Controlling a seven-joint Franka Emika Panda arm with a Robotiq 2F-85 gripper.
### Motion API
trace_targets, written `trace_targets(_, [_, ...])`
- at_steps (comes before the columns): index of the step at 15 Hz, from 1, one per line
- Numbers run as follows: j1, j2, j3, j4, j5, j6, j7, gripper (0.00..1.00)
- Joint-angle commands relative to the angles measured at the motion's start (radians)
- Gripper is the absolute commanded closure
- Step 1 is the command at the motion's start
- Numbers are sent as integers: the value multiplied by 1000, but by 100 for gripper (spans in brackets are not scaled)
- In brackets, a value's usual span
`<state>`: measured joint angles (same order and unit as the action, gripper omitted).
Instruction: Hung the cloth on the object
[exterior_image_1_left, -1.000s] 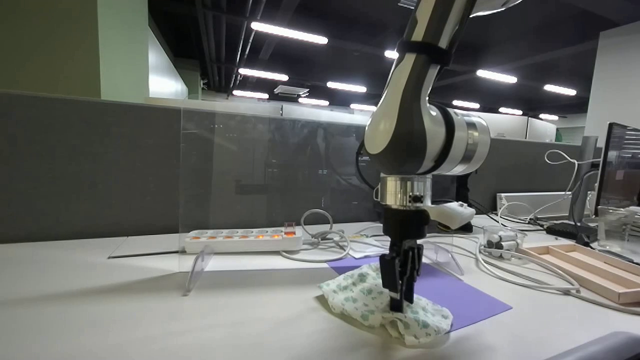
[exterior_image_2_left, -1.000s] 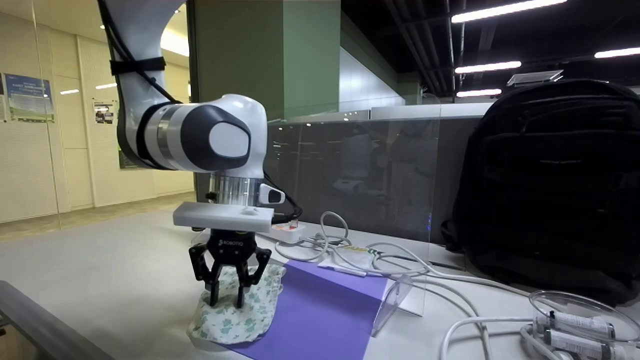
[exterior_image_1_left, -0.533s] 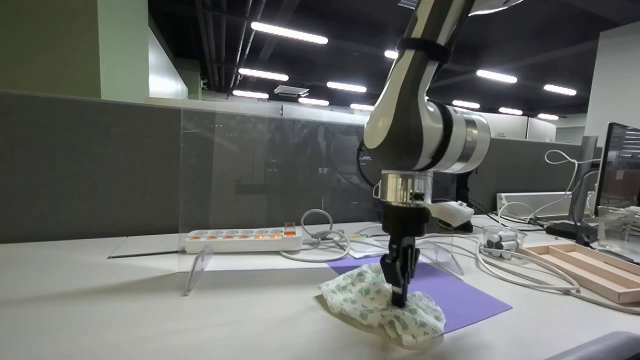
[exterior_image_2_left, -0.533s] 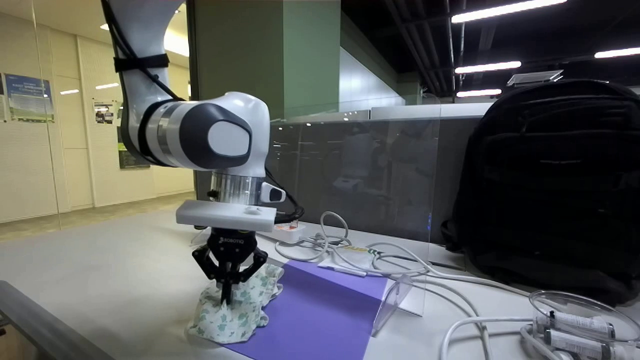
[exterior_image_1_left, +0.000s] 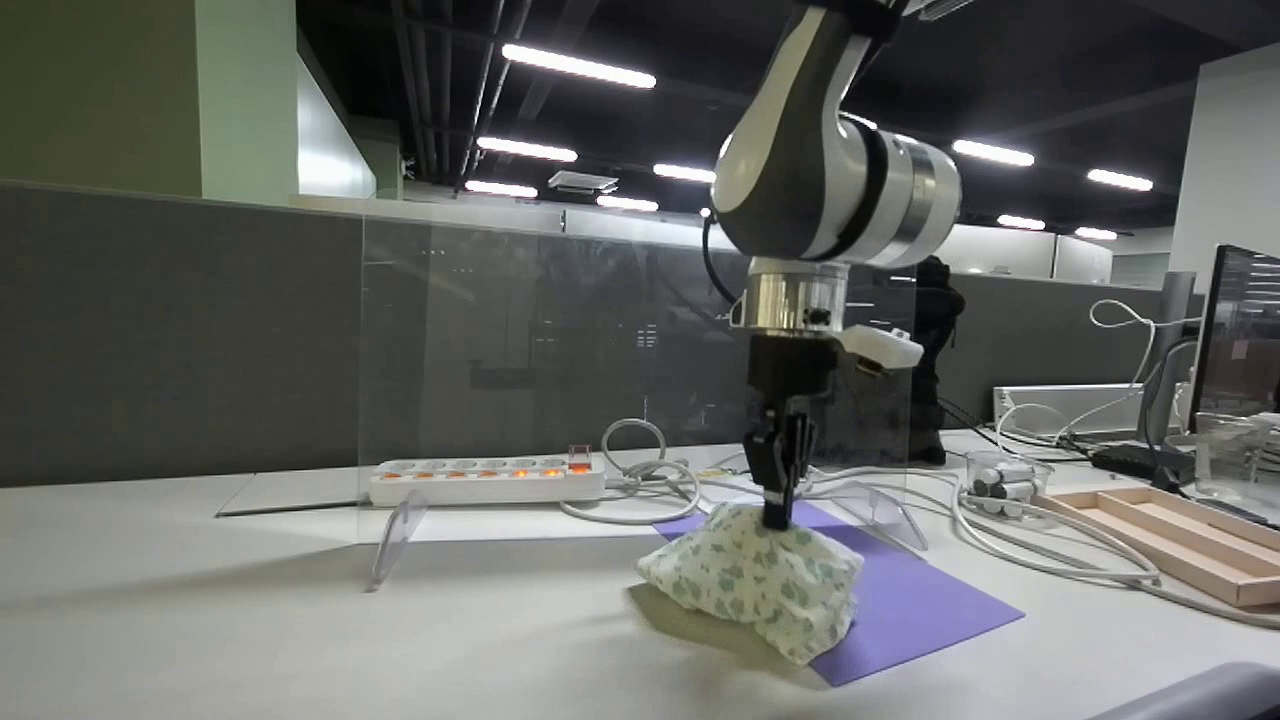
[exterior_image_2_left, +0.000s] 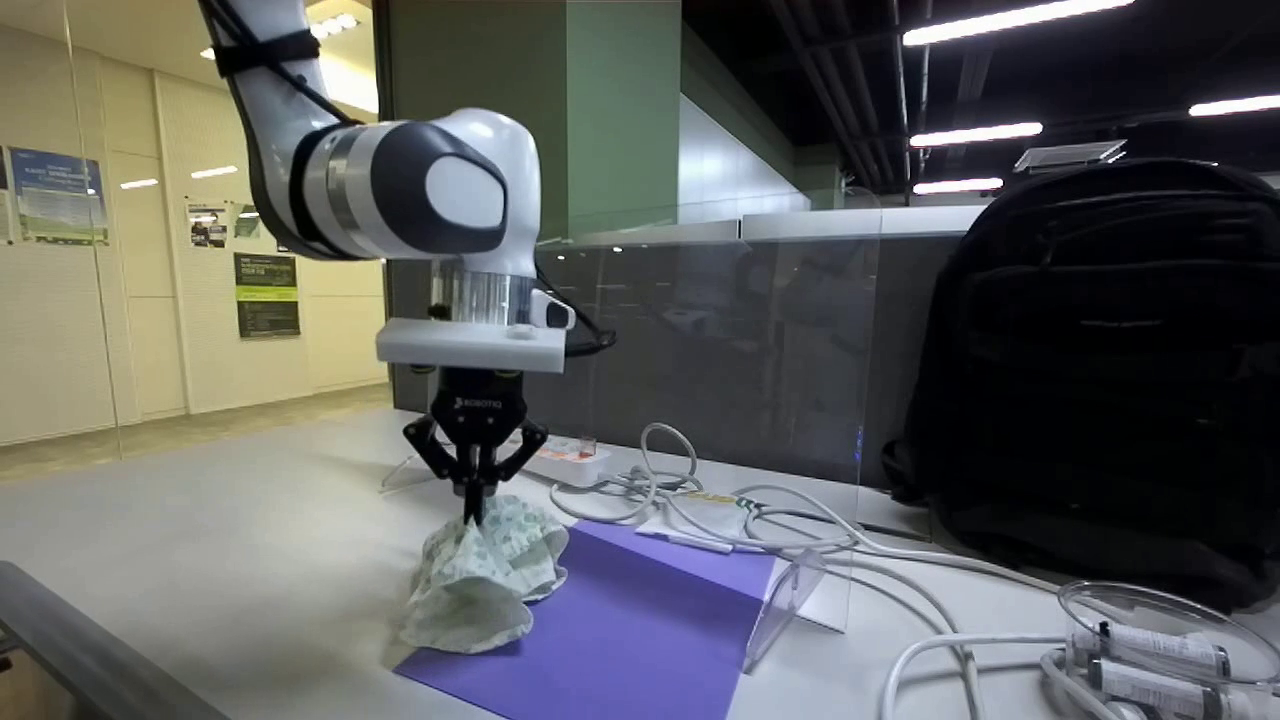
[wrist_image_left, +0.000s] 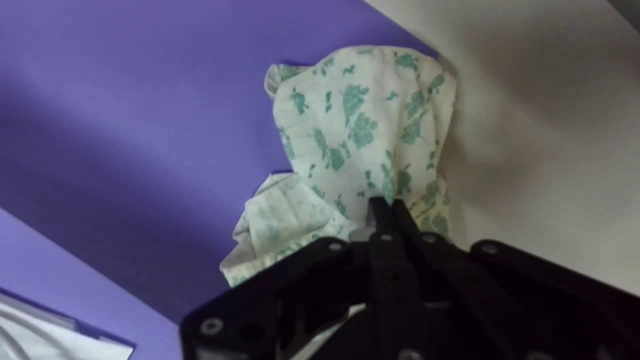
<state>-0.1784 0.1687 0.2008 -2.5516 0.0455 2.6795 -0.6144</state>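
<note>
The cream-white cloth with green print shows in both exterior views (exterior_image_1_left: 750, 585) (exterior_image_2_left: 475, 600) and in the wrist view (wrist_image_left: 350, 125). My gripper (exterior_image_1_left: 777, 518) is shut on its upper middle. The cloth is pulled up into a peak under the fingertips (exterior_image_2_left: 474, 512), and its lower edges hang near or touch the table and purple mat. In the wrist view the fingertips (wrist_image_left: 387, 202) are close together with cloth pinched between them. The clear upright panel (exterior_image_1_left: 540, 330) stands behind the gripper and cloth; it also shows in an exterior view (exterior_image_2_left: 720, 340). The gripper is well below its top edge.
The purple mat (exterior_image_1_left: 930, 605) lies under part of the cloth. Clear panel feet (exterior_image_1_left: 398, 540) (exterior_image_2_left: 785, 610) stick out on the table. A power strip (exterior_image_1_left: 485, 485) and white cables (exterior_image_2_left: 660, 480) lie behind the panel. A black backpack (exterior_image_2_left: 1100, 380) and a clear cup (exterior_image_2_left: 1150, 640) stand at one side.
The gripper was open on the cloth, then closed on it. It has since risen, lifting the cloth's middle into a peak and drawing its near edge back over the mat.
</note>
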Motion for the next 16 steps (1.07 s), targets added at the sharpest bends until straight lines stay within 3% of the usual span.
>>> trace_targets(1, [56, -137, -25, 49, 48, -178, -62, 100])
trace_targets(8, [154, -325, -137, 139, 82, -389, -126, 100])
trace_targets(9, [175, -283, -135, 136, 68, -334, -96, 98])
trace_targets(13, [178, -323, -163, 135, 67, -378, -113, 100])
trace_targets(16, [195, -313, -154, 138, 57, -311, -19, 100])
